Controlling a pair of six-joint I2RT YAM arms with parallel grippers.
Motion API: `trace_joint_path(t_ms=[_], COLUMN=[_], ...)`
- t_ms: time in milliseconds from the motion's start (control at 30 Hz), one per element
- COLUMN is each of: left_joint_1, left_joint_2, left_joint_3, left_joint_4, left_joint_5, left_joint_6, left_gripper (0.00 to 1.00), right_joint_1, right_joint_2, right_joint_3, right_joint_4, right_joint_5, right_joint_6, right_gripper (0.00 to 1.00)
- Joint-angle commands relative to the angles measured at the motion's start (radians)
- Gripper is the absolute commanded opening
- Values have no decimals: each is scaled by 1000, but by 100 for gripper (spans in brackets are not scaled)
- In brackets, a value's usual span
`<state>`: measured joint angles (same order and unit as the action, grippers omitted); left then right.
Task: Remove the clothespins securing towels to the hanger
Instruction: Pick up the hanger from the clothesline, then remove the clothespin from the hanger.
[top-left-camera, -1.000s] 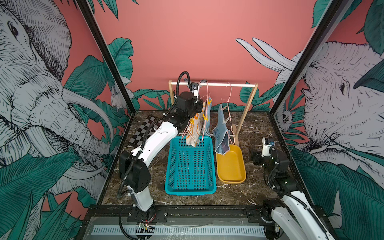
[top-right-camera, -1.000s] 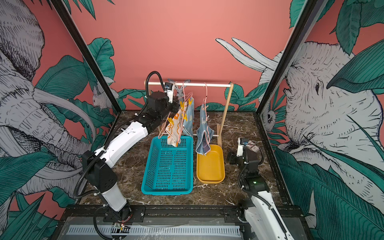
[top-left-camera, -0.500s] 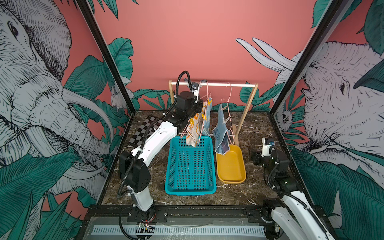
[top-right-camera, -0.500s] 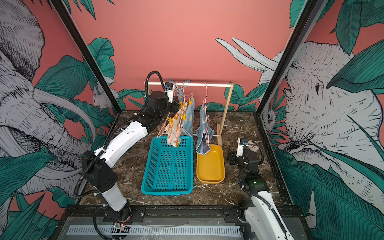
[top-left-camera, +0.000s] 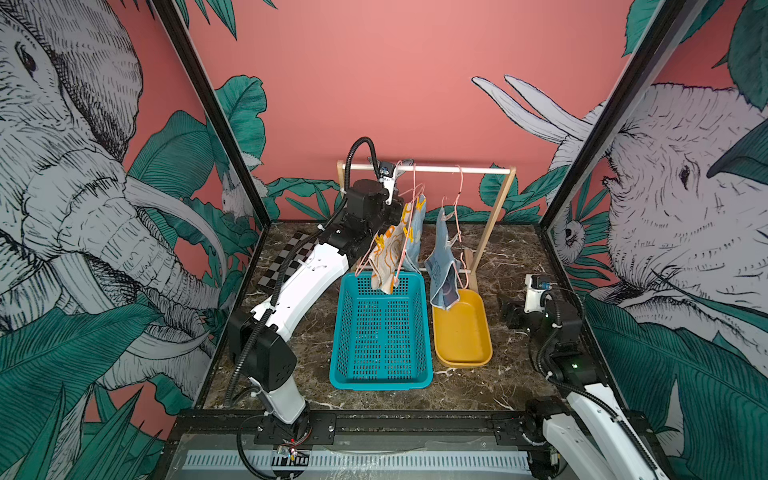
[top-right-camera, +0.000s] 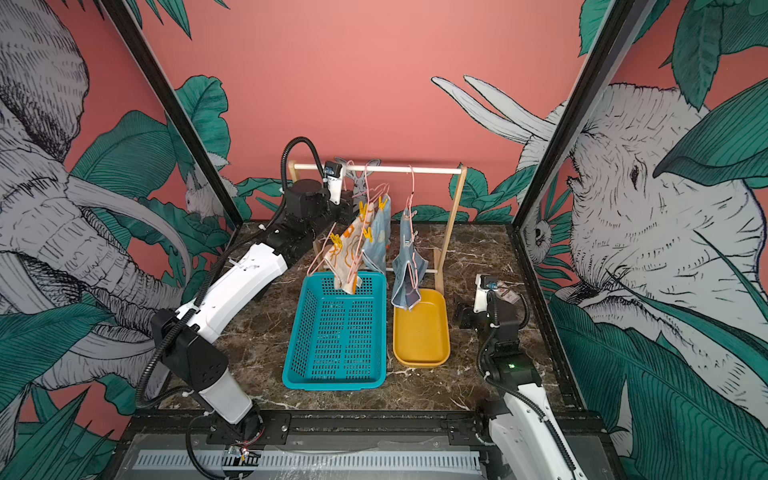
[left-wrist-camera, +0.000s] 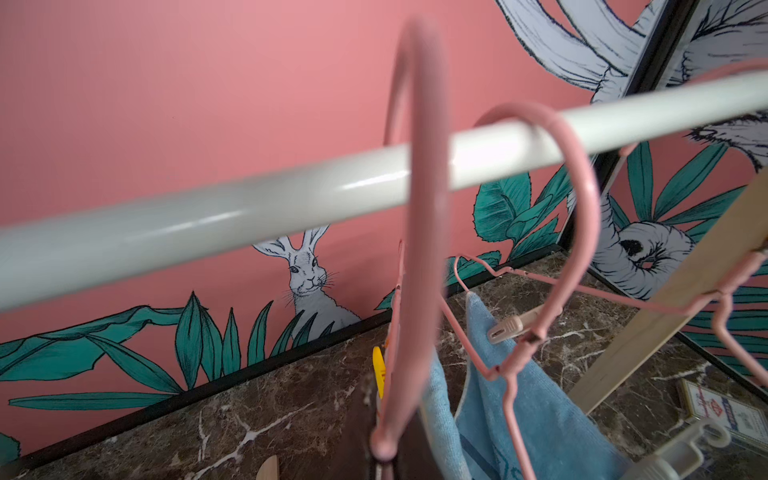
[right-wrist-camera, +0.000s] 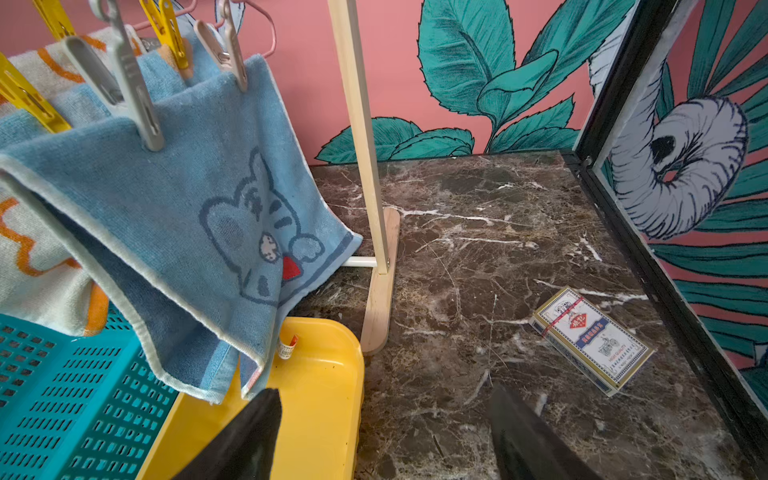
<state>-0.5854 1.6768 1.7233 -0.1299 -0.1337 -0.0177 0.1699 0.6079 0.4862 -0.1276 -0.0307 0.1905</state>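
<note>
If left tool (top-left-camera: 397, 208), clamped on pink wire hanger (left-wrist-camera: 426, 249), tips it more under white round rail (left-wrist-camera: 249, 208), orange-swirled white towel (top-left-camera: 388, 257) could slip its yellow plastic clothespins (right-wrist-camera: 166, 29); right tool (right-wrist-camera: 386, 440) jaws apart, idle.

Only the card box (right-wrist-camera: 592, 338), right of centre in the right wrist view (top-right-camera: 509, 296), bears print: one line seems "HIGH QUALITY"; the rest is unreadable.

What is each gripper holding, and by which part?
Left gripper seems shut on the pink hanger at its hook's base; right gripper is open, holding nothing.
</note>
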Motion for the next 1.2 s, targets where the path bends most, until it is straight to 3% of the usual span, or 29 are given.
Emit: trace_joint_path(t_ms=[0, 600, 1000, 1167], left_joint_1=[5, 15, 22, 27], left_joint_2=[-63, -310, -468, -495], left_joint_3=[45, -24, -21, 26], left_joint_4=[7, -232, -472, -597], left_joint_5=[17, -10, -38, 27], left_joint_6=[3, 96, 137, 160], left_gripper=[0, 0, 0, 0], right_joint_1=[4, 4, 13, 29], right_joint_2=[-12, -3, -13, 1], right_joint_3=[32, 117, 259, 377], right_joint_4=[2, -54, -152, -233], right_joint_5=[-12, -64, -209, -291], right_joint_6=[-5, -35, -95, -156], right_gripper=[77, 77, 78, 74])
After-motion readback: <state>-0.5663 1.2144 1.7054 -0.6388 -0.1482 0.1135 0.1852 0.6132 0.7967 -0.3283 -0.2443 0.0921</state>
